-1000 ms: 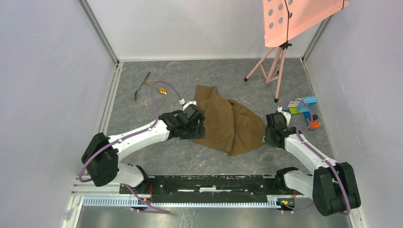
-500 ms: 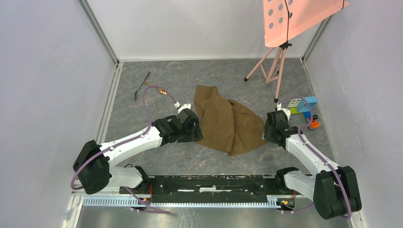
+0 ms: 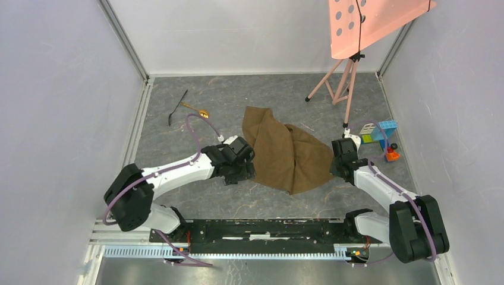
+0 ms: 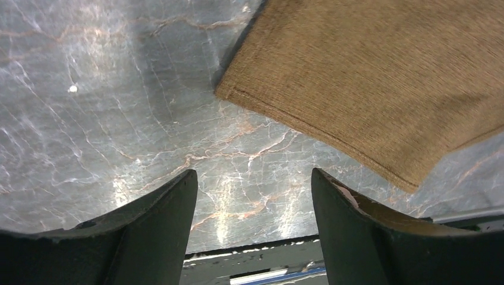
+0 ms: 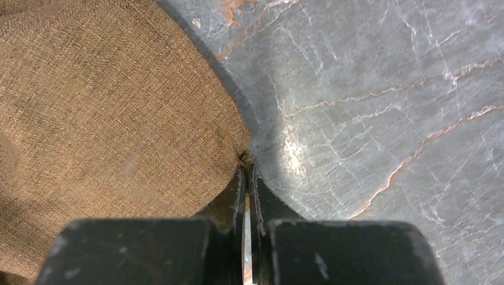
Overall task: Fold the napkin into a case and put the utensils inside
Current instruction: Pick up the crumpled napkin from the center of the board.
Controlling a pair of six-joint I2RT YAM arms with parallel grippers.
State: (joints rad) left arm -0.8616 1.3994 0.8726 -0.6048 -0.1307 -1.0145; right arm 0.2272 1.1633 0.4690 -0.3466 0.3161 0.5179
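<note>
The right gripper (image 5: pixel 246 173) stood pinched together on the rounded edge of the napkin (image 5: pixel 107 107), grey marbled table (image 5: pixel 386 89) lying right of the napkin.

Looking down from high behind the arm bases (image 3: pixel 159 218), far off. Looking close past the left fingers (image 4: pixel 148 237) and the right fingers (image 5: pixel 229 206), sharing with overhead the napkin (image 3: pixel 285 157) edge just beyond the tips.
</note>
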